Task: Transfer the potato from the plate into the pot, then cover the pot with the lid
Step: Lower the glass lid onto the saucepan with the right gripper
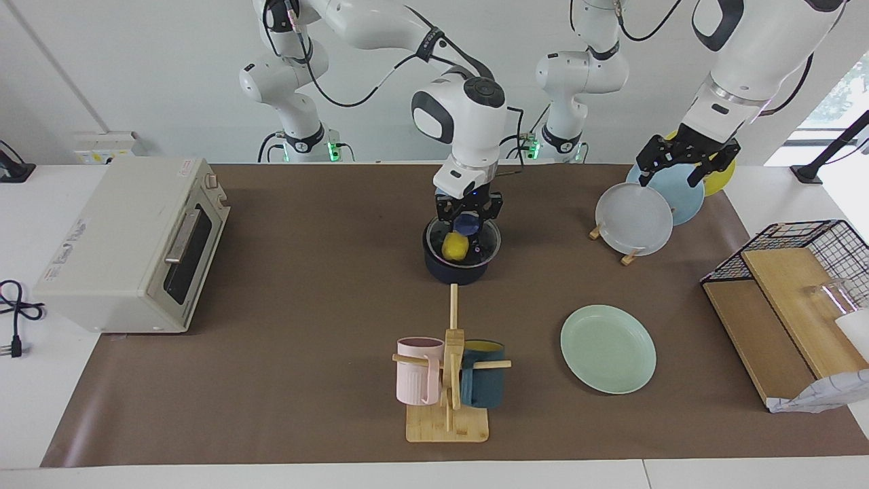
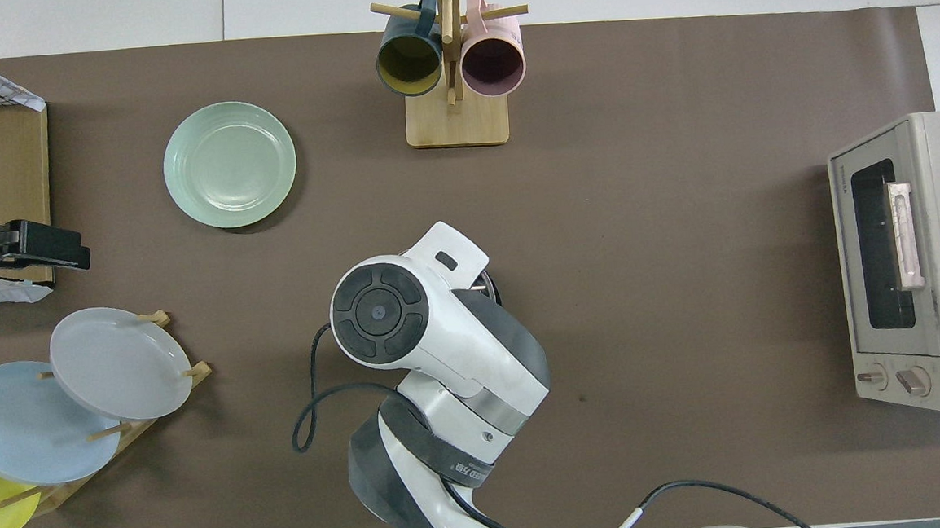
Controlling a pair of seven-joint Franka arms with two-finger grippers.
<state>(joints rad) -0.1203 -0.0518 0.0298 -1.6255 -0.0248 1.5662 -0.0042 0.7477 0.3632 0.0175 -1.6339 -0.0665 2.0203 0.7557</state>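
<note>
Toaster oven [image 2: 915,261], at right arm's end of table: small brand wording on front panel just above door window, too small to read; red-and-white triangle warning label on top near control knobs, its text unreadable. In facing view, white stickers with print on oven top [image 1: 115,224], also unreadable. Right arm [image 2: 445,396]: small printed lettering on dark band of wrist link, not legible. No other text, numbers or signs readable.
</note>
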